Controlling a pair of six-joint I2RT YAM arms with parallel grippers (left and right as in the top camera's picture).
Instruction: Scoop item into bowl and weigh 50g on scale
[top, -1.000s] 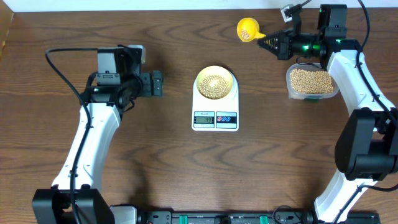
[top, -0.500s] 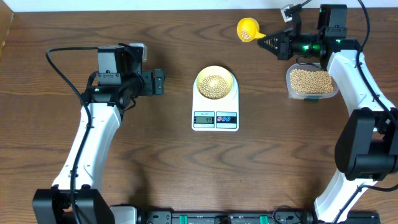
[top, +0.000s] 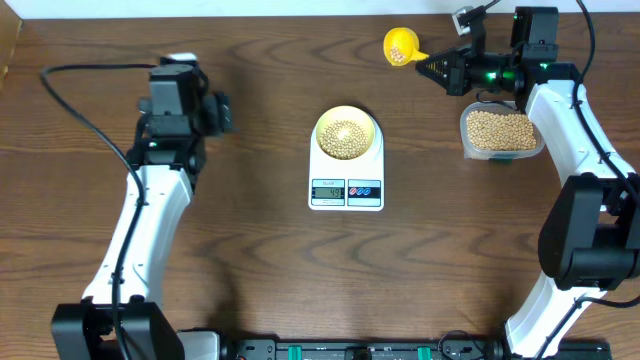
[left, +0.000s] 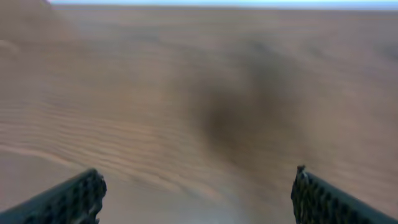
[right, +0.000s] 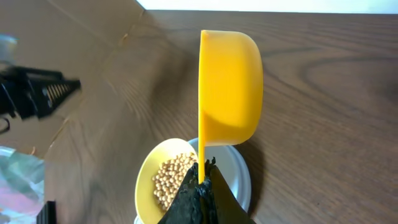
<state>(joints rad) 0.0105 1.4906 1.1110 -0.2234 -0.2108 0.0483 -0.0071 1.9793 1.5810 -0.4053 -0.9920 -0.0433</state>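
A pale yellow-green bowl (top: 347, 133) with tan beans (top: 346, 137) sits on the white scale (top: 347, 186) at the table's middle. The bowl also shows in the right wrist view (right: 163, 175). My right gripper (top: 436, 66) is shut on the handle of a small yellow scoop (top: 400, 46) with a few beans in it, held at the back, just right of the middle, away from the bowl. The right wrist view shows the scoop (right: 230, 87) from its side, above the jaws (right: 204, 169). My left gripper (left: 196, 186) is open and empty over bare table, at the far left in the overhead view (top: 222, 113).
A clear plastic tub (top: 500, 133) full of beans stands at the right, under my right arm. The table's far edge runs close behind the scoop. Cables trail from both arms.
My left arm has swung back and to the left, away from the scale. The right gripper and scoop have barely moved.
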